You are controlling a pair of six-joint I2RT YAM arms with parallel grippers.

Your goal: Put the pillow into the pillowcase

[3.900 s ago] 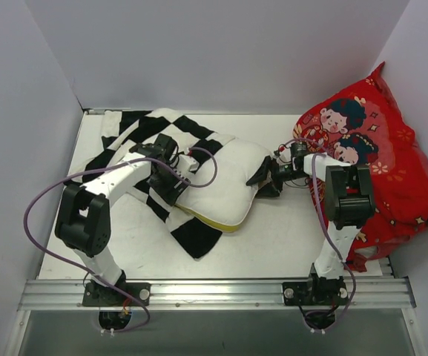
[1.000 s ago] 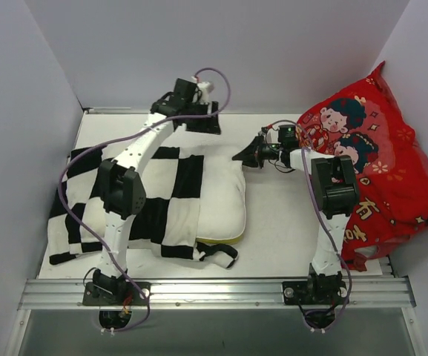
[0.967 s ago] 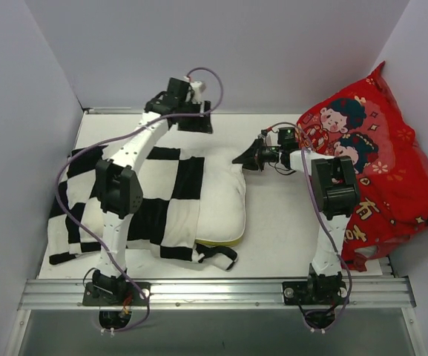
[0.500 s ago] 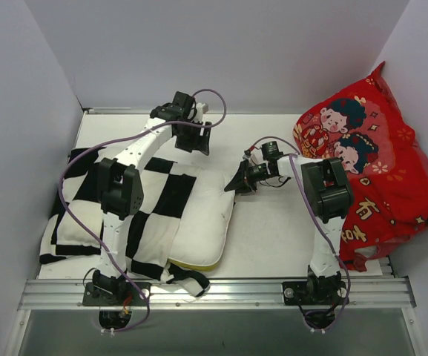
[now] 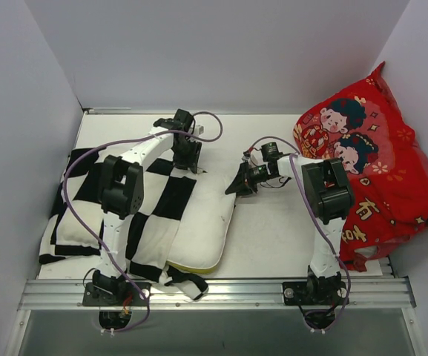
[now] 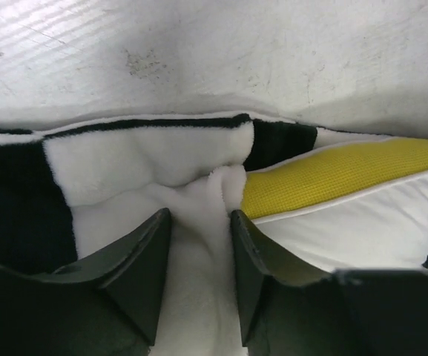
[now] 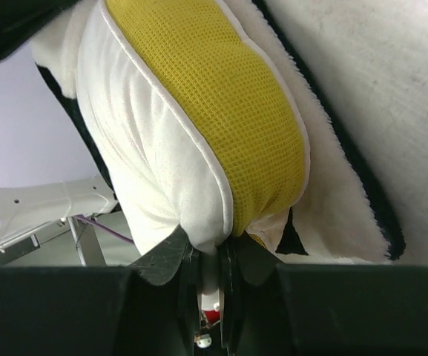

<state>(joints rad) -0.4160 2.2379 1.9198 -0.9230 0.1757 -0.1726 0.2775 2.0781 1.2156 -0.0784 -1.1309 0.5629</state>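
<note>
Starting at the left edge of the table (image 5: 280, 237), I see the pillowcase (image 5: 87, 215) spread from that edge toward the middle. Its near end reaches the near edge, where a loose flap curls by the rail. My left gripper (image 6: 199, 216) is down on the case's far edge, a little left of the middle of the table. On its wrist camera the two fingers (image 6: 143, 267) stand apart, astride a raised fold of the case's white fleecy fabric. The fabric fills the gap between them (I cannot tell whether they are actually biting it or only straddling it). Just right of that fold the pillow's yellow band (image 6: 332, 176) pokes out of the case's mouth. The pillow (image 5: 210, 215) is only partly in: its left part is under the checks. Its right part lies bare and cream around the middle of the table, with a strip of yellow showing toward the near edge. My right gripper (image 5: 234, 188) is at the pillow's far right corner, and its wrist view shows the jaws drawn together with that corner pinched between them, the yellow band running up from the grip. Against the right edge the red cushion (image 5: 380, 170) leans on the wall, well apart from both grippers.
</note>
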